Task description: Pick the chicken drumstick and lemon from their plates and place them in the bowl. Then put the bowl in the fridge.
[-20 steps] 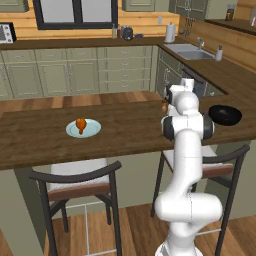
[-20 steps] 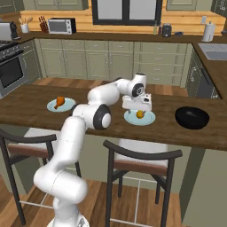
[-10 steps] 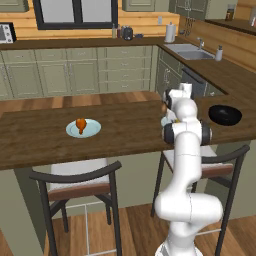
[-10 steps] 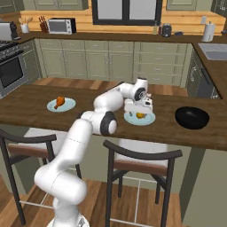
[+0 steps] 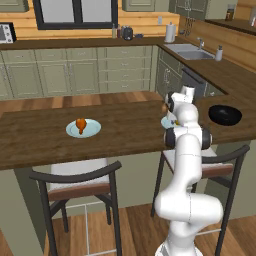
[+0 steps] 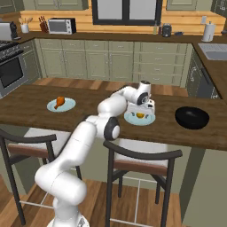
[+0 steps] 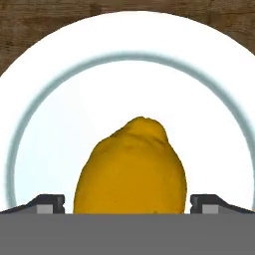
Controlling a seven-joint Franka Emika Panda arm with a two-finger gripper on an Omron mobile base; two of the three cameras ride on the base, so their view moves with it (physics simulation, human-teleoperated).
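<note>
The yellow lemon (image 7: 130, 167) lies on a pale blue-white plate (image 7: 60, 99), close below the hand and between the two fingertips (image 7: 47, 203). My gripper (image 6: 142, 112) is open and low over that plate (image 6: 131, 119), its jaws standing wide on either side of the lemon (image 6: 140, 115) without closing on it. The orange-brown chicken drumstick (image 6: 59, 102) rests on the other plate (image 6: 66, 107) further left on the wooden counter, also seen as drumstick (image 5: 81, 125). The black bowl (image 6: 191, 118) sits to the right of the gripper. The fridge is out of view.
Two bar stools (image 6: 142, 162) (image 6: 24, 146) stand at the counter's near edge. Behind the counter are sage-green cabinets (image 6: 88, 64), a microwave (image 6: 60, 25) and a sink (image 5: 192, 51) at the back right.
The hand has come down closer over the lemon's plate. The jaws have stayed open, and the drumstick and bowl have not moved.
</note>
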